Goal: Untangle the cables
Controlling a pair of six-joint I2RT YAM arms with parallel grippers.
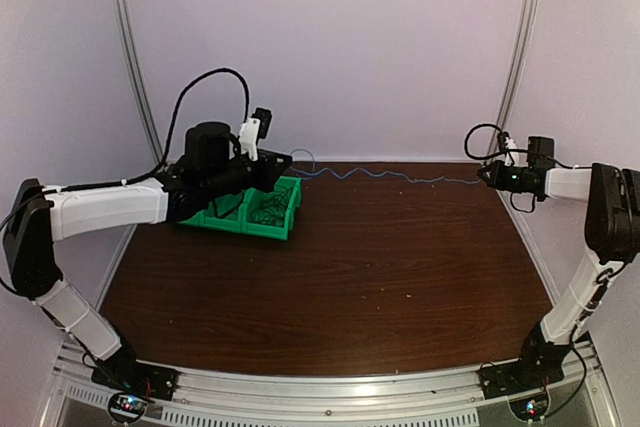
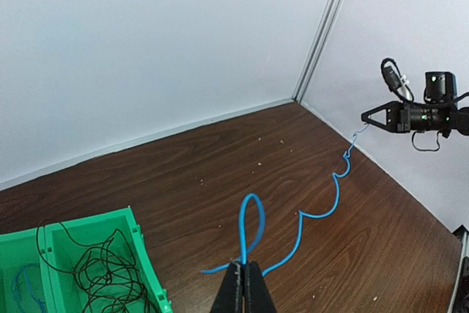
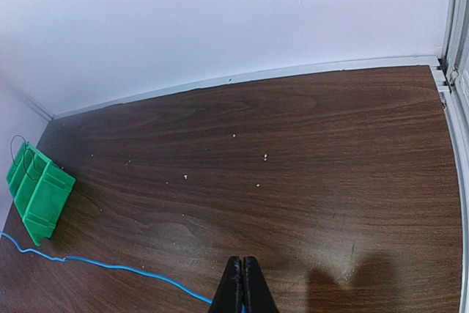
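Left gripper (image 2: 242, 288) pinches shut on a thin wavy blue cable (image 2: 251, 196); right gripper (image 3: 242, 288) clamps its other end. It spans the brown wooden table (image 1: 350, 277).

Diffuse overhead light, bright and even. Top external view: soft and grainy, the walls (image 1: 350, 47) tinted lilac, the blue cable (image 1: 400, 176) barely resolved. Wrist views: sharper, with wide-angle bowing at the edges and the cable crisp. Soft shadows fall on the table (image 3: 293, 144) right of the right gripper (image 3: 242, 287) and beside the green bin (image 3: 37, 192).
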